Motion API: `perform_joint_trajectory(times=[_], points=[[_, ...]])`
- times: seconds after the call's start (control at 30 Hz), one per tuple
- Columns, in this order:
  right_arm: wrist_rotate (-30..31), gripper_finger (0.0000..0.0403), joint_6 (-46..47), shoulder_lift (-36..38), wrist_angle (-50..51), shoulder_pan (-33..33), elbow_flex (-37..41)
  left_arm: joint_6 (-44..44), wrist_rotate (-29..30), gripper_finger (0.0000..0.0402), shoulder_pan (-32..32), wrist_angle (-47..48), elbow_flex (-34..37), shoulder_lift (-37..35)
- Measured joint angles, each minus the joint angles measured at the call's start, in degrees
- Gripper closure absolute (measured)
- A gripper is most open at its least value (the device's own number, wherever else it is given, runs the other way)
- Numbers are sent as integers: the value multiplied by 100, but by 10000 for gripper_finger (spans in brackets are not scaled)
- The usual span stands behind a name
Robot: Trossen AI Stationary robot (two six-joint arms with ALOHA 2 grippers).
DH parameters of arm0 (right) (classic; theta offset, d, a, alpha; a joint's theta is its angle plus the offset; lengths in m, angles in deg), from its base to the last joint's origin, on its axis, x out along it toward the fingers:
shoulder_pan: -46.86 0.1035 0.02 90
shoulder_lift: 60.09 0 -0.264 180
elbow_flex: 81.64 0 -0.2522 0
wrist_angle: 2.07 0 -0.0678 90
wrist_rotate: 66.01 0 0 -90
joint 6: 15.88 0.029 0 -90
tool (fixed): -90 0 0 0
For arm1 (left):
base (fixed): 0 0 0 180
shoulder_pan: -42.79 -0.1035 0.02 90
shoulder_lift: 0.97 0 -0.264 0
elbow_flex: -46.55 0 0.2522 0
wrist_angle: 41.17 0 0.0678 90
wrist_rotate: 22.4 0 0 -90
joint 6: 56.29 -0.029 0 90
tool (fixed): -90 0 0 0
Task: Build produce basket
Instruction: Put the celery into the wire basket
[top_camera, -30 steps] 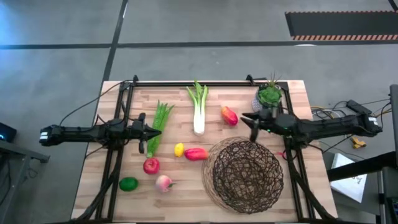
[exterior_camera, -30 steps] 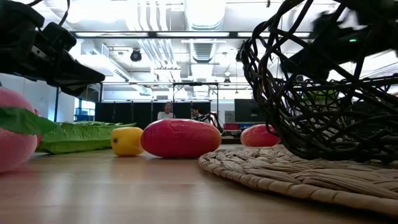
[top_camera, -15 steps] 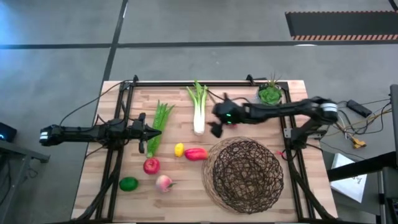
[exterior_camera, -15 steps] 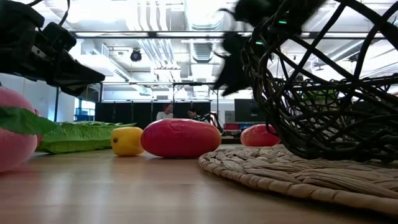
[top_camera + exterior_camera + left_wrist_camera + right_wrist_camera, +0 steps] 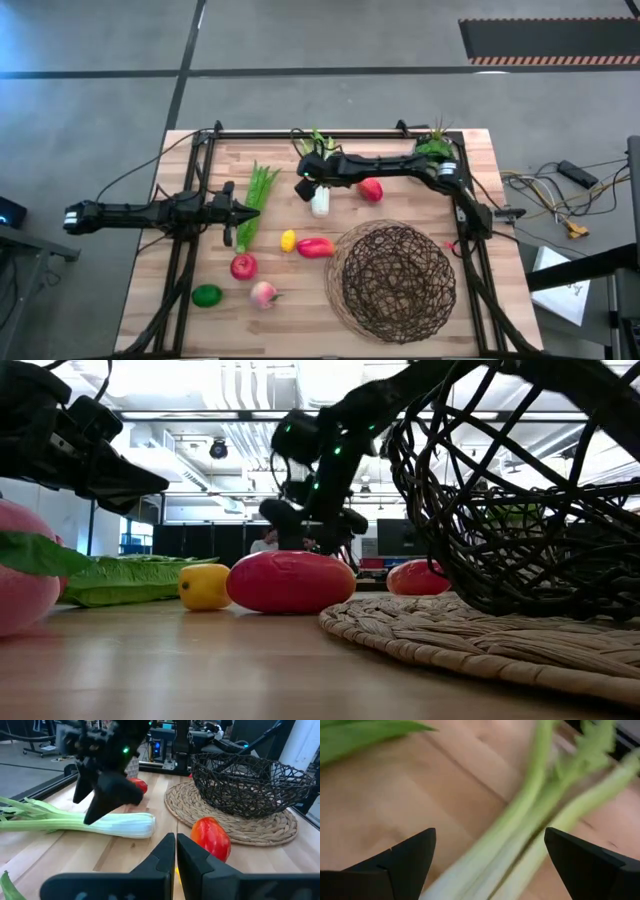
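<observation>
The dark woven basket stands on a round straw mat at the near right. The white-stalked leafy green lies at the far middle, with the mango to its right and the bean bundle to its left. The lemon, red pepper, apple, peach and lime lie nearer. My right gripper is open just above the leafy green's stalks, one finger on either side. My left gripper is shut and empty beside the bean bundle.
A small potted plant stands at the far right corner. Black frame rails run along the table's left, right and far edges. Bare wood shows along the near edge, left of the mat.
My right gripper has swung from beside the potted plant toward the table's left, passing over the mango, and now hangs over the leafy green. It has opened wider. No produce has moved.
</observation>
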Motion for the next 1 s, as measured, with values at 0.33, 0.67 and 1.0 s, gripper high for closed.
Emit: perform_joint_trajectory(times=[0.33,0.67,1.0], points=[[99,63,436,-1025,1091,-84,-1039,0,-1,402,0,2,2,-5],[74,238,-191,-995,1424,25,-1017,-2,11,401,0,2,1,-8],[1334,368,-935,643,1432,1147,-26,0,7,401,0,5,1,-8]])
